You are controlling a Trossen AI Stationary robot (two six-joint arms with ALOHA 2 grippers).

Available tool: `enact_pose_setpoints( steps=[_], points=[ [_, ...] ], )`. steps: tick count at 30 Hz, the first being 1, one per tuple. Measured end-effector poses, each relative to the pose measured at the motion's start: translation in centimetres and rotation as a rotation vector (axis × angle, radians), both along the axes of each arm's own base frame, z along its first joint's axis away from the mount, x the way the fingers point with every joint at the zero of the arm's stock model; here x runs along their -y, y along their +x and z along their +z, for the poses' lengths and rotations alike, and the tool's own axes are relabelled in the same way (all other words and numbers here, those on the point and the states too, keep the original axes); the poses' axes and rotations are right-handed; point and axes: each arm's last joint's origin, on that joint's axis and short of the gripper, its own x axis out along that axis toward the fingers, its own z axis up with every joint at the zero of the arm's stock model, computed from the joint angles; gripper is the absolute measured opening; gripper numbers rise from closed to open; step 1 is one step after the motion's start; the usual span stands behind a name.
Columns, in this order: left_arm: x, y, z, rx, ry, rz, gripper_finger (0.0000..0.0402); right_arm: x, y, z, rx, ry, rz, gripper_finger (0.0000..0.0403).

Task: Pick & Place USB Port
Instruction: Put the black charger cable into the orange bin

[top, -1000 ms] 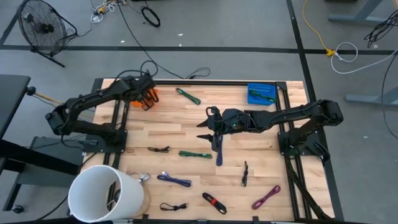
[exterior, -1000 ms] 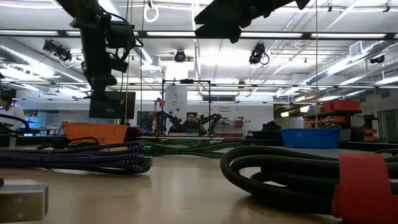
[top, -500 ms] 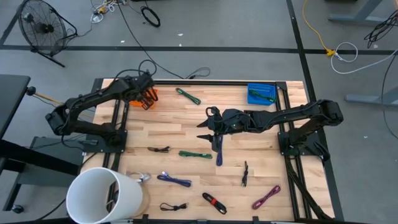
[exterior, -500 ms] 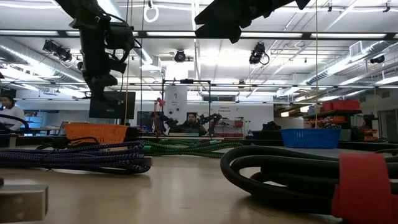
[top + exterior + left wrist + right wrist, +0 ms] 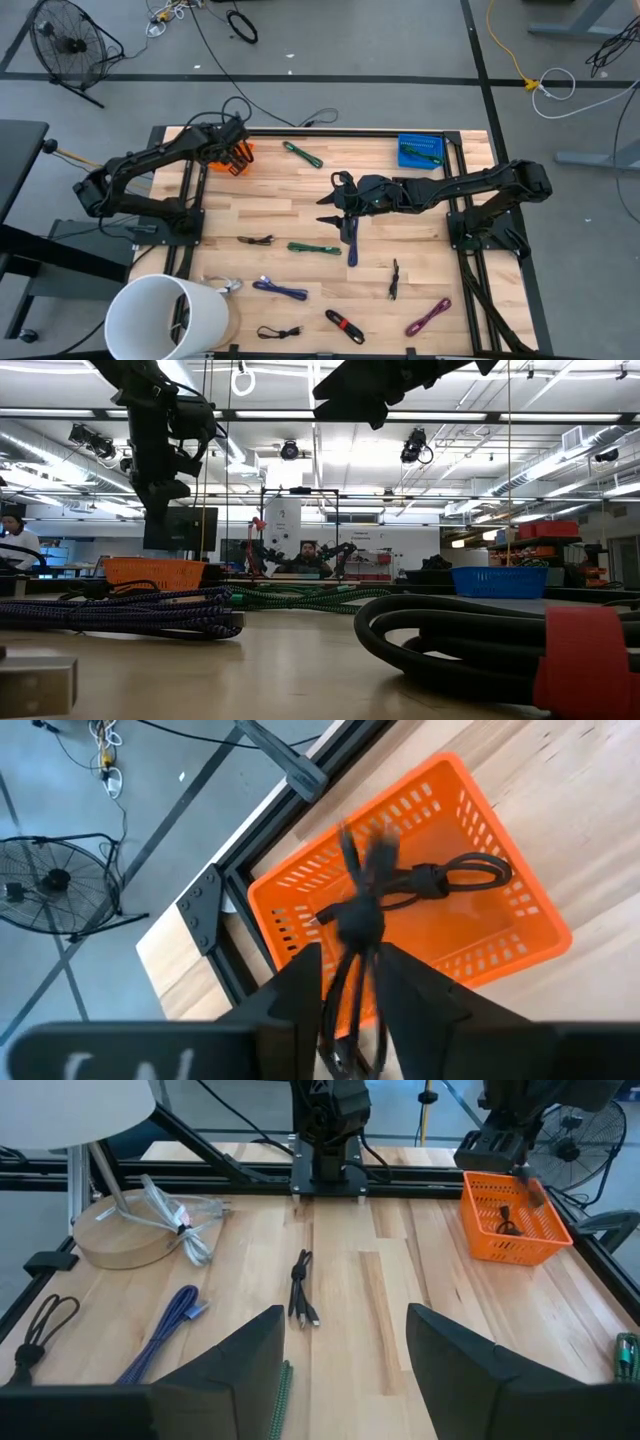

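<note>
My left gripper (image 5: 233,150) hangs over the orange basket (image 5: 240,158) at the table's far left and is opening around a black cable (image 5: 362,915). The cable's free end looks blurred above the basket (image 5: 300,890). Another black cable (image 5: 470,875) lies in the basket. My right gripper (image 5: 327,210) is open and empty above the table's middle, its fingers pointing toward the left edge. Its fingers (image 5: 230,1370) show wide apart in the right wrist view. That view also shows the basket (image 5: 515,1230) with my left gripper above it. My left gripper has the black cable's strands (image 5: 350,985) between its two fingers (image 5: 300,990), coming from above and pointing down at the basket. The strands run back along the fingers. The cable's bundled end (image 5: 365,845) hangs past the fingertips, clear of the basket's floor.
Several loose cables lie on the table: a green one (image 5: 303,154), a black one (image 5: 255,240), a green one (image 5: 313,248), a blue one (image 5: 352,245) and others near the front. A blue basket (image 5: 420,150) stands far right. A white round tub (image 5: 165,312) stands near left.
</note>
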Motion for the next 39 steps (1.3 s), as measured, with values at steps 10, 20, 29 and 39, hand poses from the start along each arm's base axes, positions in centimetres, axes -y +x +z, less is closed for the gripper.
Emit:
enact_pose_setpoints(
  steps=[10,20,29,39],
  points=[
    [0.1,0.1,0.0,0.04,-0.024,0.005,0.015,0.0,0.0,0.0,0.0,0.0,0.0,0.0212],
    [1.7,2.0,0.4,0.301,-0.311,-0.19,0.0141,0.0,0.0,0.0,0.0,-0.001,0.0,0.0212],
    [9.0,5.3,0.3,0.313,-0.456,-0.387,0.0128,0.0,0.0,0.0,-0.005,-0.001,0.0,0.0212],
    [19.7,5.7,0.2,0.211,-0.482,-0.781,0.0124,0.0,0.0,-0.1,-0.006,0.017,-0.007,0.0212]
  ],
)
